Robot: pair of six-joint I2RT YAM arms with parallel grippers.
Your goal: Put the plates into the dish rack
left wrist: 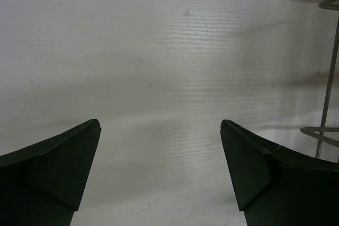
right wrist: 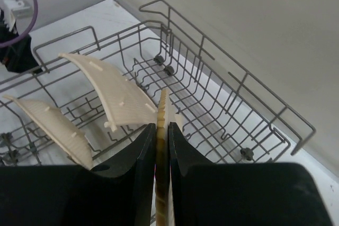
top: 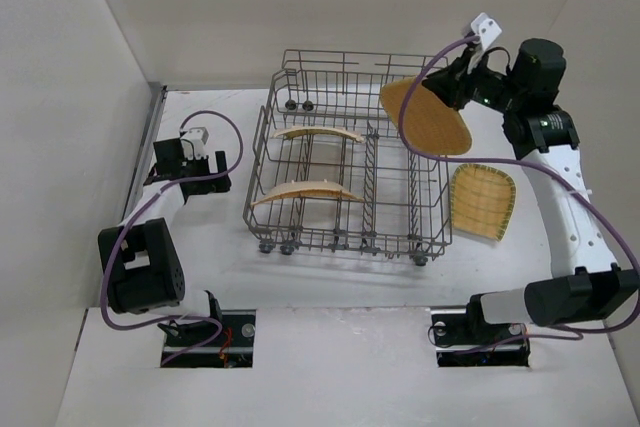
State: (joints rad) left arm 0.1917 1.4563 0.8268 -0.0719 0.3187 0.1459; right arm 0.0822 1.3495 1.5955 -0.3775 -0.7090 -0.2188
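Top external view: two plates [top: 318, 133] are stood on edge in the left half of the dish rack [top: 400, 202]. A third plate [top: 425, 117] is pinched by the right gripper [right wrist: 162, 133] above the rack's right rear corner; a fourth plate [top: 482, 201] is laid flat on the table [top: 220, 247] right of the rack. The left gripper [left wrist: 160, 125] is spread wide, nothing held.
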